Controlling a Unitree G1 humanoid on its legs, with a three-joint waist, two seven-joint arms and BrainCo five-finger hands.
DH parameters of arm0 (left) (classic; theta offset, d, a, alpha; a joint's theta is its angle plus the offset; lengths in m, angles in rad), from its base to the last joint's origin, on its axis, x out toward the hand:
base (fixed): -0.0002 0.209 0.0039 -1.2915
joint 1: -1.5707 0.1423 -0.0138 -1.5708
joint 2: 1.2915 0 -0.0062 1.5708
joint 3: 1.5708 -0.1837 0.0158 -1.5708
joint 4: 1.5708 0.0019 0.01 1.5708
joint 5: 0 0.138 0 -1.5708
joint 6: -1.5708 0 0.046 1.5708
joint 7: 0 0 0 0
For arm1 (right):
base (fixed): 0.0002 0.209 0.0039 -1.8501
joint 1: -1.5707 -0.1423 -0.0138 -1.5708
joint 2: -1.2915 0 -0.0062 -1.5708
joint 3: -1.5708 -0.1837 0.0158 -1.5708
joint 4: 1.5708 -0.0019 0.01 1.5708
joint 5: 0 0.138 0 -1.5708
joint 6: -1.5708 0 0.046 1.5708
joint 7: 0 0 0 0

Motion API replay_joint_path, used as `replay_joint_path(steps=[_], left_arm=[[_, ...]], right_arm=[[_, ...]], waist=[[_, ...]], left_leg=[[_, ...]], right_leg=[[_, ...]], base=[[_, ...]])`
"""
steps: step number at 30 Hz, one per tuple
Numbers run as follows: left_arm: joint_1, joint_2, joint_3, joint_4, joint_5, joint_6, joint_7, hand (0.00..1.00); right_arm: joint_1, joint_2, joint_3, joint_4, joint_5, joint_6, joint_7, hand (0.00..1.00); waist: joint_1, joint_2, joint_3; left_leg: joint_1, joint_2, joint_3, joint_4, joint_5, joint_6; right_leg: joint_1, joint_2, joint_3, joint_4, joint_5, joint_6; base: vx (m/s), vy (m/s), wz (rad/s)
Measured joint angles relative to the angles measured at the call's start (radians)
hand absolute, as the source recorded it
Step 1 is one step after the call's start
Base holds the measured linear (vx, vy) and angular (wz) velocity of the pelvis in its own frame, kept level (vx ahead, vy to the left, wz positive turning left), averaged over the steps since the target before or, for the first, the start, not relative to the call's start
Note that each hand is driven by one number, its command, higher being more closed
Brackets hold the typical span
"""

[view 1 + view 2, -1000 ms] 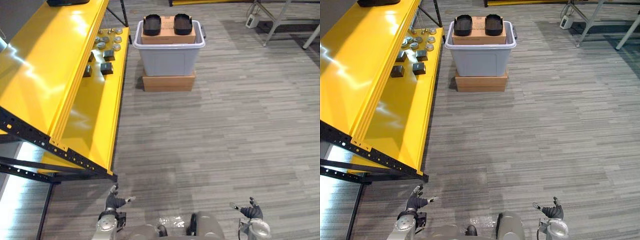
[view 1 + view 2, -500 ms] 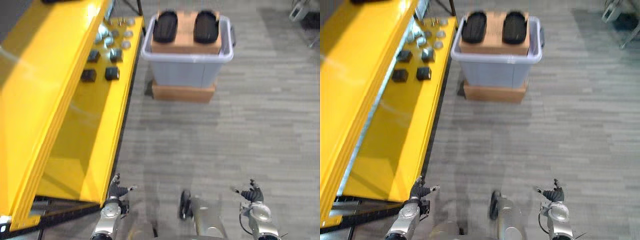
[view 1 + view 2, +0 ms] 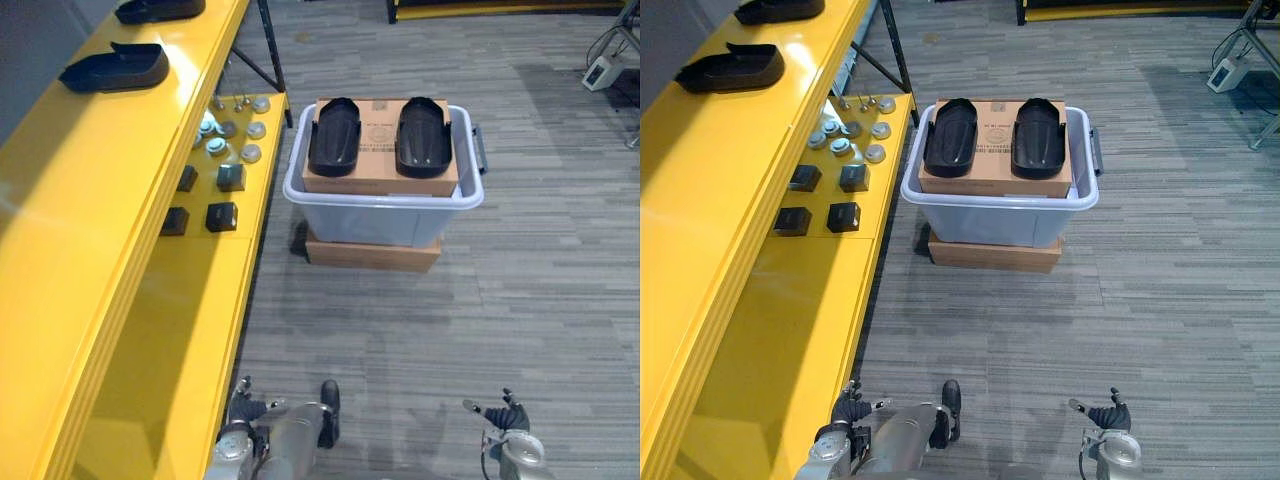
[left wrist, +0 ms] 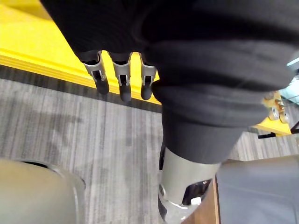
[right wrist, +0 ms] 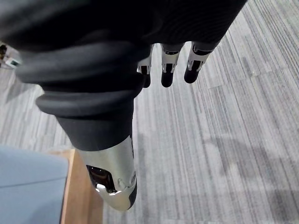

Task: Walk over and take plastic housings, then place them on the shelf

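Black plastic housings [image 3: 333, 136] lie on a brown cardboard box [image 3: 379, 178] in a pale grey tub [image 3: 380, 222]; yellow shelf [image 3: 70, 230]; grey striped floor [image 3: 540, 280].

The camera has neared the bin [image 3: 380, 225] of plastic housings [image 3: 333, 137].
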Motion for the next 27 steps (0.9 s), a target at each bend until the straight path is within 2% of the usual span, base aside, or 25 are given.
replay_joint_path(steps=[2, 4, 5, 6, 7, 8, 10, 11, 12, 13, 14, 15, 16, 18, 20, 21, 22, 23, 24, 27], left_arm=[[-0.006, 0.005, 0.001, 0.0, 0.0, -0.001, 0.0, 0.0], [-0.03, 0.017, 0.001, 0.005, 0.0, -0.001, 0.0, 0.0], [-0.049, 0.018, 0.001, 0.018, 0.0, 0.0, 0.0, 0.0], [-0.052, 0.02, 0.001, 0.019, 0.001, 0.0, 0.001, 0.0], [-0.05, 0.021, 0.001, 0.021, 0.001, 0.0, 0.0, 0.0], [-0.045, 0.016, 0.0, 0.032, 0.001, 0.0, 0.0, 0.0], [-0.04, 0.018, 0.0, 0.052, 0.001, 0.001, 0.0, 0.0], [-0.041, 0.017, 0.0, 0.057, 0.001, 0.001, 0.0, 0.0], [-0.043, 0.014, 0.0, 0.057, 0.002, 0.001, 0.0, 0.0], [-0.047, 0.01, 0.0, 0.057, 0.002, 0.001, -0.001, 0.0], [-0.046, 0.009, 0.0, 0.057, 0.001, 0.0, -0.001, 0.0], [-0.046, 0.007, 0.0, 0.058, 0.001, 0.0, -0.001, 0.0], [-0.046, -0.003, 0.0, 0.058, 0.001, 0.0, -0.001, 0.0], [-0.046, -0.018, -0.001, 0.057, 0.0, 0.0, -0.007, 0.0], [-0.05, -0.02, -0.002, 0.057, 0.0, 0.0, -0.02, 0.0], [-0.049, -0.021, -0.005, 0.057, 0.0, 0.0, -0.02, 0.0], [-0.048, -0.022, -0.008, 0.057, 0.0, 0.0, -0.02, 0.0], [-0.049, -0.018, -0.009, 0.066, 0.001, 0.001, -0.02, 0.0], [-0.049, -0.014, -0.009, 0.074, 0.001, 0.001, -0.02, 0.0], [-0.049, -0.012, -0.009, 0.079, 0.001, 0.001, -0.02, 0.0]], right_arm=[[-0.019, 0.002, 0.0, 0.0, 0.002, -0.007, 0.0, 0.0], [-0.022, 0.001, 0.0, 0.002, 0.004, -0.01, 0.0, 0.0], [-0.023, 0.001, -0.001, 0.012, 0.009, -0.008, 0.0, 0.0], [-0.024, 0.002, -0.001, 0.019, 0.009, -0.006, 0.0, 0.0], [-0.017, 0.004, -0.001, 0.036, 0.009, -0.003, 0.0, 0.0], [-0.006, 0.003, -0.003, 0.044, 0.009, 0.001, -0.001, 0.0], [-0.01, 0.009, -0.006, 0.044, 0.009, 0.005, 0.0, 0.0], [-0.009, 0.012, -0.013, 0.044, 0.009, 0.005, 0.0, 0.0], [-0.007, 0.017, -0.029, 0.044, 0.009, 0.004, 0.0, 0.0], [-0.002, 0.016, -0.028, 0.045, 0.011, 0.005, 0.001, 0.0], [-0.001, 0.015, -0.029, 0.046, 0.019, 0.005, 0.0, 0.0], [-0.001, 0.015, -0.031, 0.046, 0.021, 0.004, 0.0, 0.0], [-0.001, 0.013, -0.037, 0.045, 0.035, 0.0, -0.001, 0.0], [-0.001, 0.013, -0.052, 0.046, 0.053, -0.003, -0.002, 0.0], [0.0, 0.014, -0.072, 0.05, 0.068, -0.003, -0.005, 0.0], [0.001, 0.013, -0.072, 0.051, 0.074, -0.003, -0.005, 0.0], [0.005, 0.011, -0.072, 0.052, 0.078, -0.003, -0.006, 0.0], [0.007, 0.015, -0.075, 0.061, 0.079, -0.002, -0.007, 0.0], [0.016, 0.022, -0.077, 0.065, 0.081, 0.0, -0.01, 0.0], [0.021, 0.024, -0.096, 0.069, 0.091, 0.0, -0.024, 0.0]], waist=[[-0.012, 0.016, 0.001], [-0.016, 0.01, 0.007], [-0.018, 0.007, 0.014], [-0.017, 0.003, 0.016], [-0.02, -0.005, 0.019], [-0.029, -0.003, 0.017], [-0.039, 0.003, 0.016], [-0.042, 0.005, 0.015], [-0.042, 0.008, 0.017], [-0.04, 0.015, 0.022], [-0.038, 0.021, 0.023], [-0.035, 0.023, 0.021], [-0.029, 0.017, 0.024], [-0.018, 0.024, 0.021], [-0.014, 0.036, 0.013], [-0.015, 0.044, 0.009], [-0.015, 0.057, 0.005], [-0.015, 0.065, 0.006], [-0.016, 0.049, 0.002], [-0.017, 0.037, 0.001]], left_leg=[[0.09, 0.038, 0.005, -0.057, -0.018, -0.026], [0.124, 0.055, 0.004, -0.083, -0.03, -0.042], [0.142, 0.069, -0.001, -0.093, -0.046, -0.061], [0.156, 0.073, -0.002, -0.101, -0.055, -0.075], [0.183, 0.078, -0.008, -0.103, -0.079, -0.107], [0.203, 0.092, -0.031, -0.094, -0.102, -0.138], [0.192, 0.118, -0.032, -0.016, -0.117, -0.167], [0.174, 0.126, -0.032, 0.046, -0.126, -0.182], [0.132, 0.145, -0.033, 0.175, -0.129, -0.198], [0.051, 0.181, -0.035, 0.386, -0.117, -0.243], [-0.015, 0.219, -0.026, 0.551, -0.126, -0.248], [-0.037, 0.23, -0.02, 0.592, -0.128, -0.245], [-0.062, 0.236, -0.005, 0.594, -0.132, -0.238], [-0.092, 0.223, 0.002, 0.464, -0.133, -0.236], [-0.099, 0.19, -0.02, 0.186, -0.115, -0.249], [-0.099, 0.186, -0.029, 0.116, -0.088, -0.254], [-0.099, 0.186, -0.034, 0.041, -0.016, -0.234], [-0.094, 0.183, -0.041, 0.02, 0.043, -0.195], [-0.079, 0.164, -0.039, -0.007, 0.045, -0.194], [-0.058, 0.137, -0.014, -0.066, 0.06, -0.171]], right_leg=[[-0.079, 0.027, -0.043, -0.141, -0.006, -0.011], [-0.158, 0.05, -0.054, -0.317, 0.024, -0.018], [-0.188, 0.073, -0.054, -0.472, 0.099, -0.02], [-0.194, 0.084, -0.048, -0.562, 0.151, -0.02], [-0.181, 0.101, -0.029, -0.669, 0.321, -0.043], [-0.168, 0.119, -0.01, -0.654, 0.393, -0.114], [-0.19, 0.119, -0.025, -0.535, 0.294, -0.143], [-0.186, 0.117, -0.032, -0.509, 0.267, -0.152], [-0.165, 0.117, -0.042, -0.49, 0.234, -0.163], [-0.116, 0.127, -0.058, -0.498, 0.21, -0.173], [-0.063, 0.141, -0.072, -0.521, 0.197, -0.179], [-0.038, 0.144, -0.075, -0.534, 0.195, -0.181], [0.006, 0.146, -0.072, -0.567, 0.195, -0.181], [0.044, 0.144, -0.067, -0.605, 0.196, -0.18], [0.055, 0.144, -0.06, -0.628, 0.194, -0.166], [0.053, 0.148, -0.06, -0.631, 0.193, -0.159], [0.049, 0.157, -0.06, -0.632, 0.189, -0.148], [0.051, 0.161, -0.052, -0.623, 0.18, -0.134], [0.051, 0.147, -0.043, -0.627, 0.177, -0.121], [0.052, 0.125, -0.02, -0.659, 0.188, -0.091]], base=[[0.43, -0.003, -0.24], [0.36, -0.084, -0.01], [0.3, -0.123, 0.11], [0.38, -0.175, 0.22], [0.53, -0.265, 0.27], [0.55, -0.284, 0.21], [0.42, -0.262, 0.13], [0.38, -0.263, 0.22], [0.37, -0.253, 0.27], [0.42, -0.281, 0.25], [0.32, -0.206, 0.18], [0.28, -0.156, 0.04], [0.25, -0.098, -0.04], [0.24, -0.043, -0.07], [0.19, 0.027, -0.1], [0.11, 0.044, -0.07], [0.11, 0.093, -0.09], [0.13, 0.124, -0.11], [0.16, 0.152, -0.09], [0.11, 0.138, -0.13]])
